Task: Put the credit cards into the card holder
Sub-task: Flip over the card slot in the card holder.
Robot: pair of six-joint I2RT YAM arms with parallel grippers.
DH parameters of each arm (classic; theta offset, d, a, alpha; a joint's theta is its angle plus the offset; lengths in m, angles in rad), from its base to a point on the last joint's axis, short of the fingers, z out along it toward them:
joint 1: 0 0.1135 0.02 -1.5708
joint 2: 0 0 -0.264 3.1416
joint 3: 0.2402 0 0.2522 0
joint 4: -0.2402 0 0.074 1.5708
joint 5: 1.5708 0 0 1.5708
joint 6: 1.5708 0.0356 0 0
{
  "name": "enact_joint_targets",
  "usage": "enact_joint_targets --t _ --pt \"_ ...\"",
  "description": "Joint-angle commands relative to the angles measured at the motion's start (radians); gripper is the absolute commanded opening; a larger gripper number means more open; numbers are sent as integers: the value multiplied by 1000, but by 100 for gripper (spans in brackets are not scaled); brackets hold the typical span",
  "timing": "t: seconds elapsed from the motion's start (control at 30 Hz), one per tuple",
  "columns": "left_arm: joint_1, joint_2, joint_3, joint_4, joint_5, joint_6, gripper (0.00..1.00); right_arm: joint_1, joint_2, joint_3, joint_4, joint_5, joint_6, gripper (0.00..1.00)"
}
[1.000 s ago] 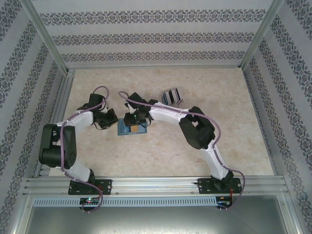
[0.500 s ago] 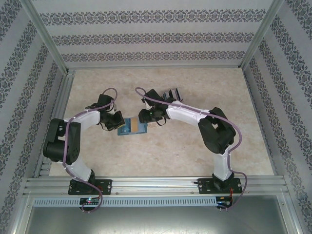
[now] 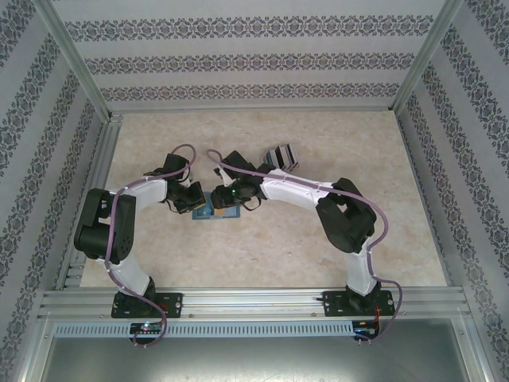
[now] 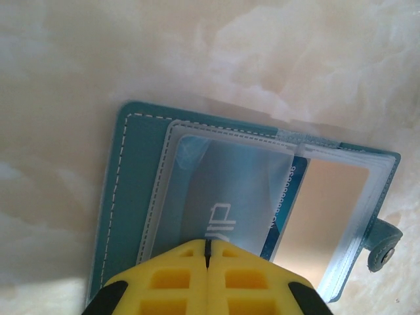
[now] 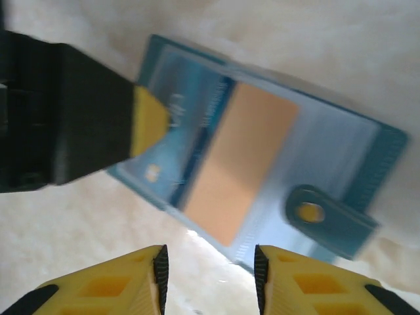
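The holder (image 4: 128, 197) lay open and flat on the table (image 4: 197, 52), a little left of centre in the top view, between the two grippers. The left gripper (image 4: 207, 252), jaws together, pressed its tips on the clear sleeve (image 4: 167, 197) at the bottom of its own view, pinning the holder down. A blue card (image 4: 230, 190) sat under that sleeve. A tan card (image 5: 239, 161) lay in the pocket to its right, though the right wrist view was blurred and I could not tell whether it was fully seated.

The right gripper (image 5: 209, 269) hovered over the holder's near edge, jaws apart with nothing between them. The step in hand looked like the loading of the tan card — at or near its end. The spare cards (image 3: 280, 156) stood stacked at upper centre of the top view, well apart from the holder. The next move would likely call for the right gripper to lift clear and pinch one card off that stack — with the left pinning the holder.
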Motion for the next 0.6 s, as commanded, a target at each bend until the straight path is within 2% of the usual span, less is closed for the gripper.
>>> enact_joint_targets --t 0.0,0.23,0.57 --pt "-10 20 -23 -11 -39 16 4 -5 62 24 -8 -6 52 41" --pt "-10 12 -32 -12 -37 18 4 -26 79 1 -18 54 70 40" --pt "-10 8 -37 -7 -34 15 4 -36 84 -15 -28 75 72 40"
